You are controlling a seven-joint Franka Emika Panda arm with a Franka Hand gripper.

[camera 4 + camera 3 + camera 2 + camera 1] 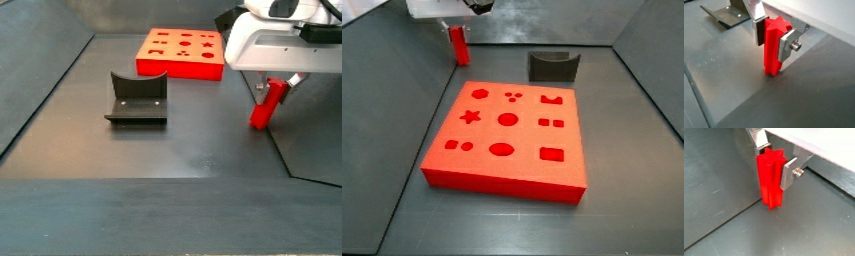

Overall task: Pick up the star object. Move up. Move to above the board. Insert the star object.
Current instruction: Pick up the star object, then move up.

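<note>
My gripper is shut on the star object, a slim red star-section peg held upright between the silver fingers near its top; both wrist views show this. The peg's lower end is at or just above the grey floor. In a side view the gripper and peg are in the far left corner, beyond the board, whose star hole is on its left side. In a side view the gripper holds the peg to the right of the board.
The dark grey fixture stands just behind the board's far edge, and it also shows in a side view and a wrist view. Grey walls enclose the floor, and one wall runs close beside the peg.
</note>
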